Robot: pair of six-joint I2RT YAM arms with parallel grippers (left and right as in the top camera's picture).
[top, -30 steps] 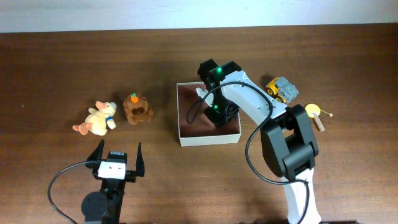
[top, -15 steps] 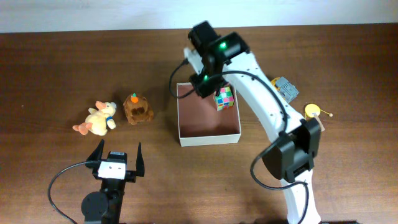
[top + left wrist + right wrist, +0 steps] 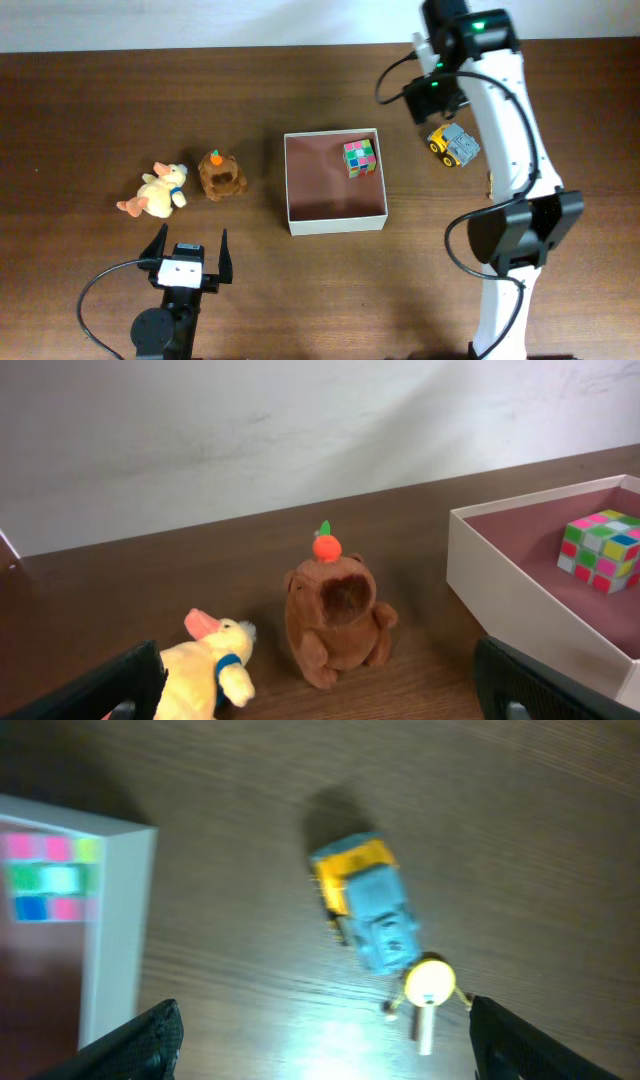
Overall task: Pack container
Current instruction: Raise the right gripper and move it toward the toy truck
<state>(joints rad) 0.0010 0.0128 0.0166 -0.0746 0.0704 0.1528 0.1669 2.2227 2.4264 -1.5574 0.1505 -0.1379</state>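
The container (image 3: 336,222) lies left of the right arm's spread fingers (image 3: 150,1038).

Right arm (image 3: 512,120) is white shells with chunky black joints, two green LEDs (image 3: 480,22) lit, black cable (image 3: 447,243) looping off it. Left end effector (image 3: 193,235): black fingers (image 3: 157,245), white faceplate.

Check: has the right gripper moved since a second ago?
Yes. The right gripper was inside the shallow cream cardboard box; it now hangs beyond the box's right wall, toward the table's far edge, near the yellow-and-grey toy truck.
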